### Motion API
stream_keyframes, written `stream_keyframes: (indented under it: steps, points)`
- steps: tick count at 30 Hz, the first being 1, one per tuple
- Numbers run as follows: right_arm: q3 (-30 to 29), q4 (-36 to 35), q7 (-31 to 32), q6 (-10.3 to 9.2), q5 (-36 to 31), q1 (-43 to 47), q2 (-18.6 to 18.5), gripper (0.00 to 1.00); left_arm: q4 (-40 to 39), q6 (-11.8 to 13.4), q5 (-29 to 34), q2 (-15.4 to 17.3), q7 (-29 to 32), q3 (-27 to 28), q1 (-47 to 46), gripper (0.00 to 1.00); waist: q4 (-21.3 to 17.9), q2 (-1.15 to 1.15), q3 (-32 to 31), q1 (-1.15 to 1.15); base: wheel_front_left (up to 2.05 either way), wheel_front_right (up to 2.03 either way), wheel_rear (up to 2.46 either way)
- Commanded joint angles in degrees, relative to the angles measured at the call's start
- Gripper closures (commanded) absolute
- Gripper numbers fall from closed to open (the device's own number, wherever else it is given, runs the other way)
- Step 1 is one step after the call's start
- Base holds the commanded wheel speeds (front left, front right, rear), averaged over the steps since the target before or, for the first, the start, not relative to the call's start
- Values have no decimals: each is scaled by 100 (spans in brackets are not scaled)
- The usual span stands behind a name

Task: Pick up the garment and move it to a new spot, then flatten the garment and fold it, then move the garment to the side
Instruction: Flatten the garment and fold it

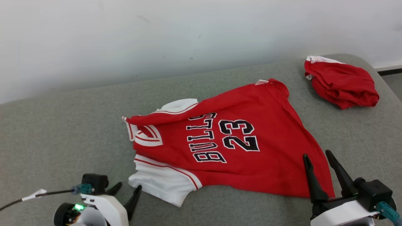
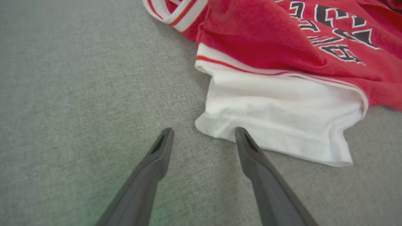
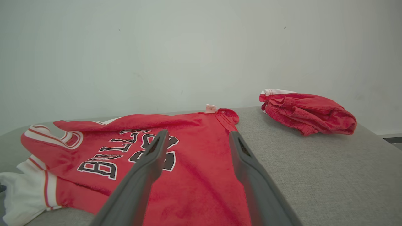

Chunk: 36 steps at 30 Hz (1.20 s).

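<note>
Red Bulls 23 jersey [image 1: 238,147] lies spread on the grey fabric surface [image 1: 62,131]. Its white sleeve [image 2: 276,110] is just ahead of the left pincer [image 1: 129,185], and its hem lies beneath the right pincer [image 1: 316,153]. Both pincers gape wide, holding nothing. A crumpled red garment [image 1: 342,83] sits well beyond the right pincer.

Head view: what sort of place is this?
Probably an indoor test room: a grey fabric surface against a bare white wall, holding a red Bulls jersey and a crumpled red garment.
</note>
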Motion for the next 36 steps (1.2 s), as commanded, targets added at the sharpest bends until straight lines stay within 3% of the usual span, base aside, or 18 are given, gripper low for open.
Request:
stream_keyframes:
  steps: [1, 7, 8, 11, 12, 22, 29, 36]
  points:
    - [-8, 34, -50, -13, 24, -86, 21, 0, 62, 10, -65, 109, -18, -61, -112, 0, -90, 0, 72, 0, 0, 0, 0]
    - [9, 150, -105, -13, 31, -124, 55, 0, 285, 10, -349, 228, -110, -283, -296, 0, -192, 0, 131, 0, 0, 0, 0]
    - [14, 166, -119, -13, 31, -132, 61, 0, 304, 10, -403, 230, -129, -320, -309, 4, -200, 0, 134, 0, 0, 0, 0]
    - [4, 225, -141, -13, 25, -155, 70, 0, 339, 9, -554, 250, -134, -489, -344, 84, -195, 0, 123, 0, 0, 0, 0]
    - [-4, 244, -144, -13, 25, -156, 74, 0, 336, 9, -603, 254, -153, -536, -352, 100, -183, 0, 111, 0, 0, 0, 0]
    - [-30, 353, -114, -13, 29, -70, -99, 0, -80, 10, -862, 403, -33, -934, -386, 100, 288, 0, -161, 0, 0, 0, 0]
    - [-374, 304, -87, -13, 67, 68, -286, 0, -990, 26, -1248, 756, 910, -1162, 71, 100, 730, 0, -377, 0, 0, 0, 0]
    - [-627, 225, -33, -13, -13, 195, -299, 0, -1936, 384, -1529, 1059, 1523, -1105, 693, 100, 985, 0, -454, 0, 0, 0, 0]
